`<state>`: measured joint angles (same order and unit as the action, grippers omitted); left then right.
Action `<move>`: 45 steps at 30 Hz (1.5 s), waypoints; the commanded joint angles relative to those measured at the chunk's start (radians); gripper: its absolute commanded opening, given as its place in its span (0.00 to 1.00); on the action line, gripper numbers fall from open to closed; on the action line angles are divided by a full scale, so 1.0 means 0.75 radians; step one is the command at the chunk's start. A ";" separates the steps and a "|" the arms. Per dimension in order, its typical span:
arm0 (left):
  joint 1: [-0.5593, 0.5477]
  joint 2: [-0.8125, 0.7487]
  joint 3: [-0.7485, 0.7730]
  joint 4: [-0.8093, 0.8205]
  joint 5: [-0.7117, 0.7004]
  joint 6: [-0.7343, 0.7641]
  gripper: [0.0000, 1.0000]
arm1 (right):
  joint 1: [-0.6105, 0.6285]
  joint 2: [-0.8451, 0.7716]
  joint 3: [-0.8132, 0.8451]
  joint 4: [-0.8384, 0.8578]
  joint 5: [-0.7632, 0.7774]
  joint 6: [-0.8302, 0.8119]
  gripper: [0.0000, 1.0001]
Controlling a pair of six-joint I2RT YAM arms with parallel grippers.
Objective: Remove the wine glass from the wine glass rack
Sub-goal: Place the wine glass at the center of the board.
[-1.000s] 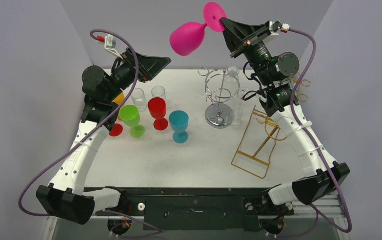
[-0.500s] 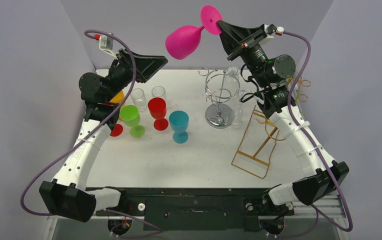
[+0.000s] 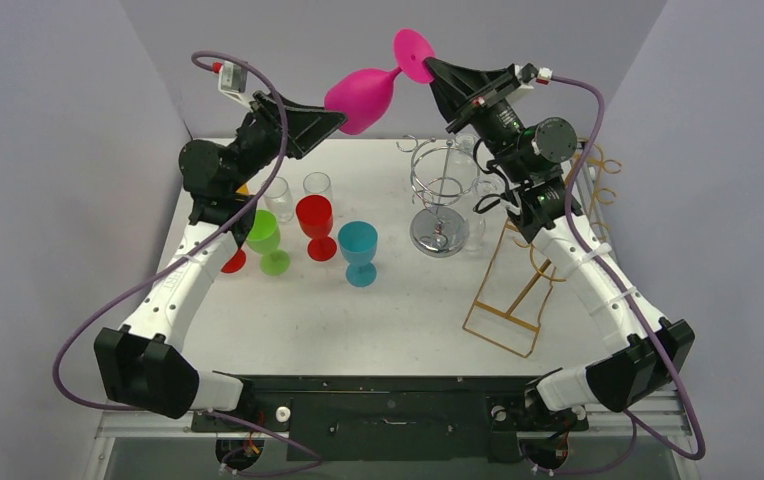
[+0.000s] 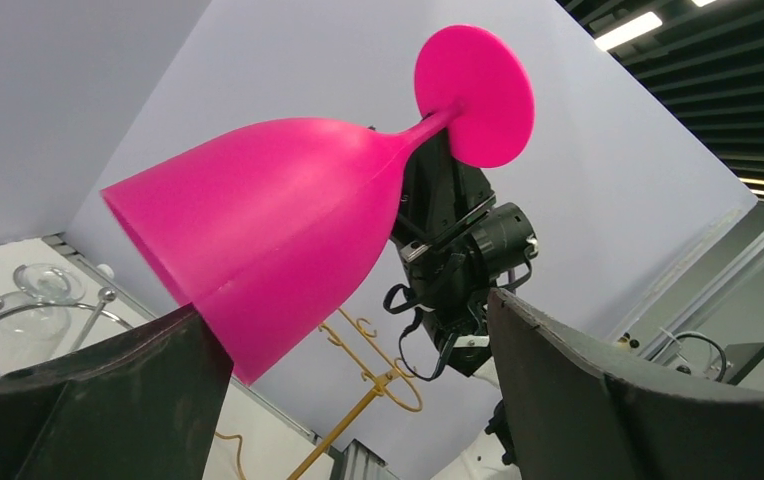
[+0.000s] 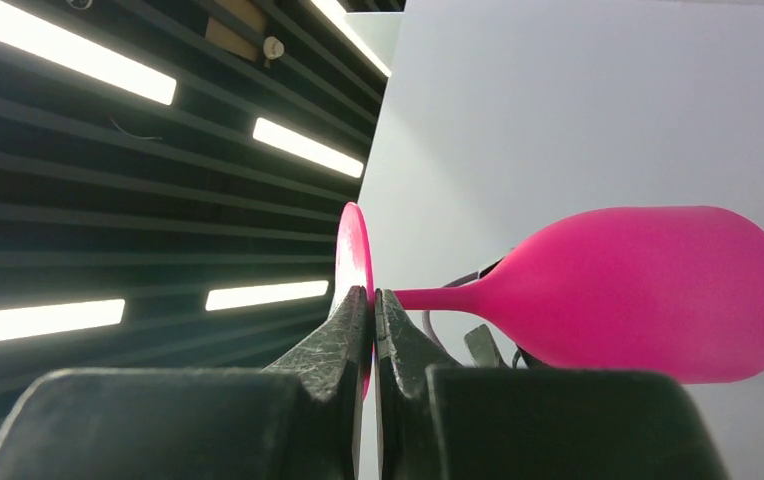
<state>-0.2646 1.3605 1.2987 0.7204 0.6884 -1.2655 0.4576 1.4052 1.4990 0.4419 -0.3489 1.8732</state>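
Since our right end effector (image 5: 371,300) is clamped only on the thin foot of the pink wine glass (image 3: 360,93), we hold it high, clear of the chrome wine glass rack (image 3: 441,190). Its bowl points at our left end effector (image 3: 333,118), fingers spread apart, likely for a handover.

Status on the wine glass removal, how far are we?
Done: the magenta plastic wine glass is off the silver wire rack, in the air. In hand: right tool pinches its foot; left tool, open, flanks the bowl. Left: handover or setting it down, I'd guess.
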 commanded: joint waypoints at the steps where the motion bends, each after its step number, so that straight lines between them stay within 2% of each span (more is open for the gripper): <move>1: -0.069 0.010 0.107 0.156 0.045 -0.006 0.86 | 0.010 -0.078 -0.026 0.108 -0.018 0.015 0.00; 10: -0.138 0.036 0.136 0.244 0.036 -0.044 0.74 | -0.014 -0.133 -0.095 0.116 -0.025 0.028 0.00; 15: -0.165 0.026 0.148 0.239 0.021 -0.041 0.64 | -0.031 -0.158 -0.139 0.133 -0.028 0.034 0.00; 18: -0.179 0.025 0.148 0.238 0.013 -0.038 0.53 | -0.040 -0.168 -0.158 0.143 -0.030 0.038 0.00; 24: -0.196 0.018 0.150 0.224 0.004 -0.028 0.41 | -0.045 -0.183 -0.194 0.157 -0.029 0.042 0.00; 40: -0.210 -0.012 0.142 0.193 -0.009 0.002 0.20 | -0.063 -0.205 -0.249 0.163 -0.024 0.027 0.00; 45: -0.210 -0.018 0.155 0.187 -0.011 0.004 0.09 | -0.071 -0.215 -0.263 0.154 -0.024 0.015 0.00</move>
<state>-0.4099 1.3838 1.3548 0.8162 0.6895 -1.2743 0.4065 1.2655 1.3197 0.5648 -0.3481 1.9495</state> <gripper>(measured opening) 0.202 0.009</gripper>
